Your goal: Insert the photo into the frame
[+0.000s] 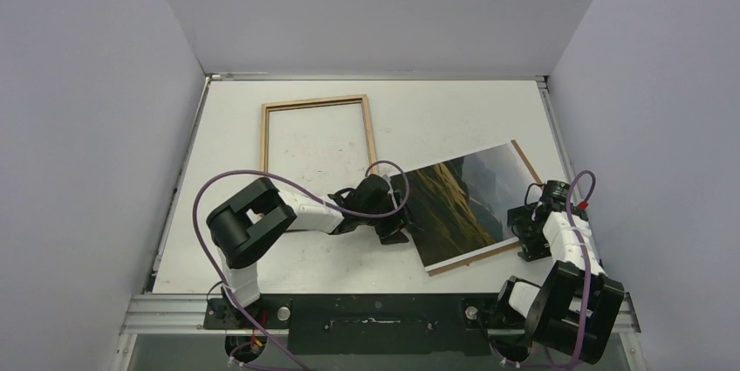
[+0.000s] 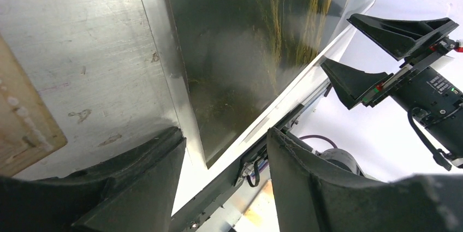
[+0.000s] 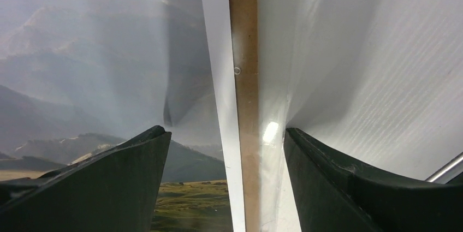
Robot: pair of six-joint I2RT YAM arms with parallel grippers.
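Note:
The photo (image 1: 454, 201) lies tilted at the table's right middle, on top of a brown backing board (image 1: 527, 164) that shows along its right and near edges. The frame (image 1: 370, 131) lies flat at the back left of centre, wood side up, with nothing in it. My left gripper (image 1: 400, 214) is at the photo's left edge. In the left wrist view its jaws (image 2: 225, 136) are open with the photo's white-bordered corner (image 2: 245, 52) between them. My right gripper (image 1: 522, 231) is at the photo's right edge. It is open (image 3: 225, 131), astride the photo's border (image 3: 82, 79) and the board's edge (image 3: 244, 106).
The white table (image 1: 288, 257) is walled on three sides, with a metal rail (image 1: 375, 312) along its near edge. A purple cable (image 1: 262, 181) loops over the left arm. The right gripper's open fingers (image 2: 382, 30) show in the left wrist view.

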